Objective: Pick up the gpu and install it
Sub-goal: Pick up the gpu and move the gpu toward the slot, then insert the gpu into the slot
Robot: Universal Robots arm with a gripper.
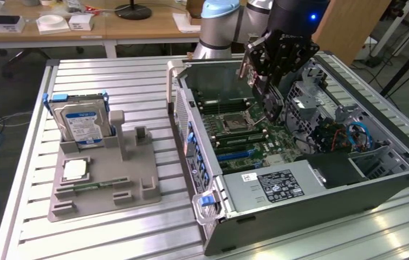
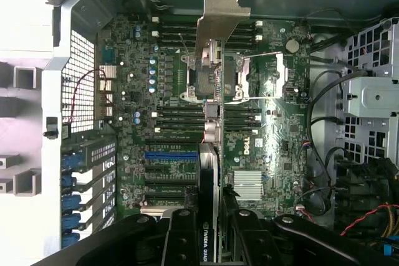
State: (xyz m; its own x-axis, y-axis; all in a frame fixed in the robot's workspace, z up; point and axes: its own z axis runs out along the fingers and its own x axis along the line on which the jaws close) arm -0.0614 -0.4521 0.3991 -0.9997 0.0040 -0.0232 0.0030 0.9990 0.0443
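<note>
- Hand [image 2: 211, 232] closed on gpu [image 2: 212, 123], 1 finger [image 2: 181, 235] on each flat side.
- Gpu held on edge over the motherboard [image 2: 156, 91] of the open computer case [image 1: 291, 216]; silver bracket [image 2: 219, 17] at the end away from the hand.
- Cannot tell whether the card touches the board.
- Exterior view's left: gray holder [image 1: 103, 189] on desk [image 1: 117, 233], carrying hard drive [image 1: 81, 122] and processor chip [image 1: 75, 170].
</note>
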